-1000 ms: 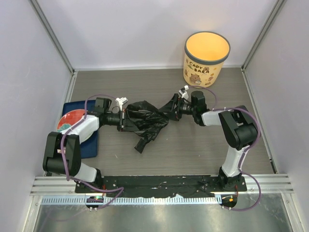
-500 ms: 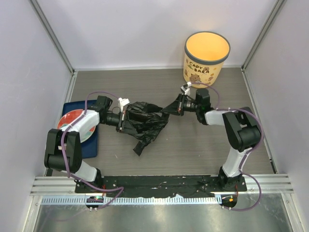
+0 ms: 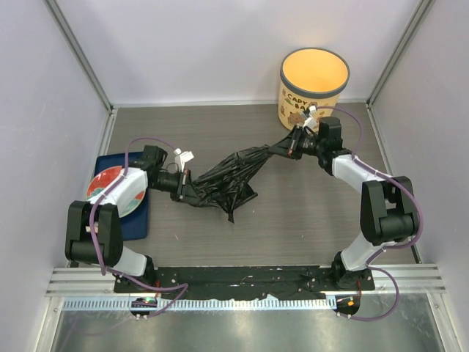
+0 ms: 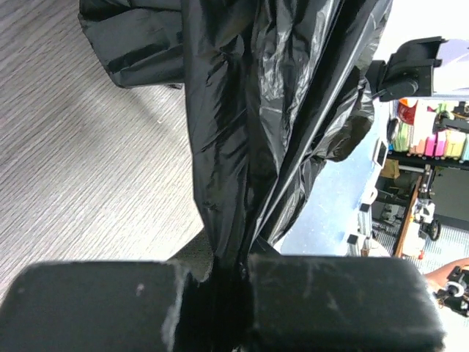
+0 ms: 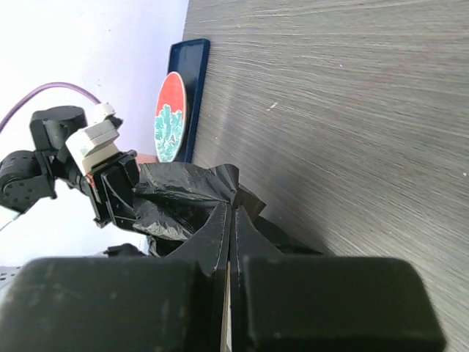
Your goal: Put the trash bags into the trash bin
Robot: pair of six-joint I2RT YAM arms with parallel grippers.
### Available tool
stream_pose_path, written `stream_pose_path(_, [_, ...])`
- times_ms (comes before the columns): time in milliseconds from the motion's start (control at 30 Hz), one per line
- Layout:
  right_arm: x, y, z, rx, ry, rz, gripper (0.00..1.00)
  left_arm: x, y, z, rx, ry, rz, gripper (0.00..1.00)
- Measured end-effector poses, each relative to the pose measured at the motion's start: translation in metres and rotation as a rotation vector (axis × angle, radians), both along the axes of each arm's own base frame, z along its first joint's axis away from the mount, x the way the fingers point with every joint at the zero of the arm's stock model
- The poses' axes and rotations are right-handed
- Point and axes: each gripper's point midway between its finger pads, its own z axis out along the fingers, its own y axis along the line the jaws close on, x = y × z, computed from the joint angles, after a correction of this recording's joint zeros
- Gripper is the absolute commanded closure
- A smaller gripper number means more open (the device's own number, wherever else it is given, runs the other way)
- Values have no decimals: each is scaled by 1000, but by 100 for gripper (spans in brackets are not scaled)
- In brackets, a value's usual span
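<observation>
A crinkly black trash bag (image 3: 233, 176) is pulled taut across the middle of the frame, over the grey wood-grain table (image 3: 315, 220). The left gripper (image 3: 184, 188) is pinched tight on its lower-left end. The right gripper (image 3: 292, 144) is clamped on the twisted upper-right end, close to the capybara trash bin (image 3: 302, 107) standing upright at the upper right. At the left, a red plate (image 3: 105, 183) rests on a dark blue tray (image 3: 139, 220).
</observation>
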Motion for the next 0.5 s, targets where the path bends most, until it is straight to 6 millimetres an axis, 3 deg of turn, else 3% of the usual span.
stream_pose_path(167, [5, -15, -6, -45, 20, -30, 99, 3, 4, -4, 43, -16, 2, 100])
stream_pose_path(433, [34, -21, 16, -96, -67, -62, 99, 17, -1, 4, 123, -168, -76, 100])
stream_pose_path(467, [39, -19, 17, -105, -76, -69, 95, 14, -6, 3, 132, -175, -99, 100])
stream_pose_path(500, [43, -17, 16, -112, -80, -75, 81, 12, -10, 3, 135, -176, -113, 100])
